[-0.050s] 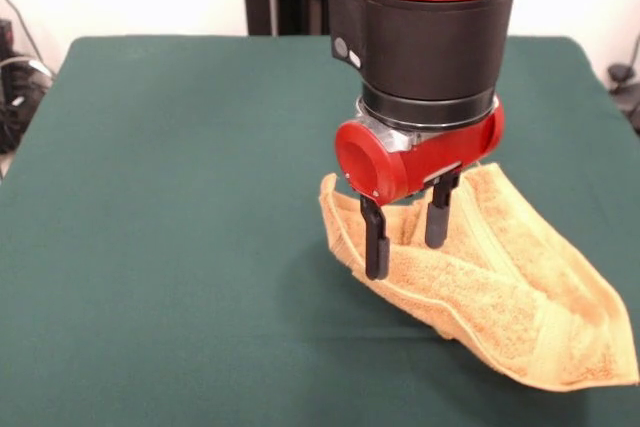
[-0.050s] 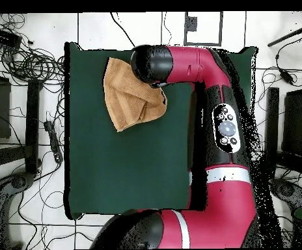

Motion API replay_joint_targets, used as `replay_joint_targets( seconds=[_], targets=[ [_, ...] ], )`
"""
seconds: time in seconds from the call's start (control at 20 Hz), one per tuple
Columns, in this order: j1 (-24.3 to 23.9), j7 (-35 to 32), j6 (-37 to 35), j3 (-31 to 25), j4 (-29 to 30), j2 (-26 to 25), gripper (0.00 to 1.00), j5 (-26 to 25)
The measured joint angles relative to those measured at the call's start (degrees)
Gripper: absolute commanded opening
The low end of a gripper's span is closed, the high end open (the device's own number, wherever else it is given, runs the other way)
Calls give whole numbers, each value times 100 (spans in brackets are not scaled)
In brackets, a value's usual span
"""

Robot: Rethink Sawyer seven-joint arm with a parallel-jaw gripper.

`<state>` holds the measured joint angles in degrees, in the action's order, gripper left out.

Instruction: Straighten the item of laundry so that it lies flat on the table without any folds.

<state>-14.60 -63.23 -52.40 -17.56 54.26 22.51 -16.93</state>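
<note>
The orange-tan towel (image 1: 500,287) lies folded over itself on the green table (image 1: 180,197), running from the middle toward the near right corner. Its left end is bunched and raised. My gripper (image 1: 405,258) hangs straight down over that bunched end, open, with the two black fingers (image 1: 375,242) apart and the raised cloth behind and between them. From above, the towel (image 2: 127,97) shows as a folded wedge near the table's (image 2: 127,169) top left, and the arm's wrist (image 2: 150,64) covers its right corner and hides the gripper.
Bare green table surface stretches left of the towel in the front view. The towel's far tip lies close to the table's near right edge. Cables and stands (image 2: 30,65) crowd the floor around the table.
</note>
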Motion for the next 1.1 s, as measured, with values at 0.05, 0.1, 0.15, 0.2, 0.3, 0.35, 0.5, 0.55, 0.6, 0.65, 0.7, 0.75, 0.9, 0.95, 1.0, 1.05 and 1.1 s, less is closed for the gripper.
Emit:
replay_joint_targets(
  seconds=[0.05, 0.1, 0.15, 0.2, 0.3, 0.35, 0.5, 0.55, 0.6, 0.65, 0.7, 0.75, 0.9, 0.95, 1.0, 1.05, 1.1],
  targets=[
    [0, 0, -1, 0, 7, 3, 100, -4],
    [0, 0, 1, 1, 27, 13, 100, -10],
    [0, 0, -1, 1, 37, 19, 100, -14],
    [0, 0, -1, 1, 62, 33, 100, -18],
    [0, 0, -1, 1, 84, 44, 100, -27],
    [0, 0, -1, 2, 97, 47, 100, -34],
    [0, 0, -1, 2, 110, 48, 100, -41],
    [0, 0, -1, 5, 126, 48, 100, -49],
    [0, 0, 0, 8, 134, 48, 100, -50],
    [0, 0, 1, 10, 141, 49, 100, -52],
    [0, 0, 1, 16, 155, 51, 100, -54],
    [0, 0, 1, 25, 176, 55, 100, -58],
    [0, 0, 1, 69, 241, 65, 100, -67],
    [0, 0, 1, 96, 263, 64, 100, -71],
    [0, 0, 2, 143, 292, 67, 100, -75],
    [0, 0, 4, 190, 321, 70, 100, -80],
    [0, 0, 9, 221, 346, 75, 100, -81]
  ],
)
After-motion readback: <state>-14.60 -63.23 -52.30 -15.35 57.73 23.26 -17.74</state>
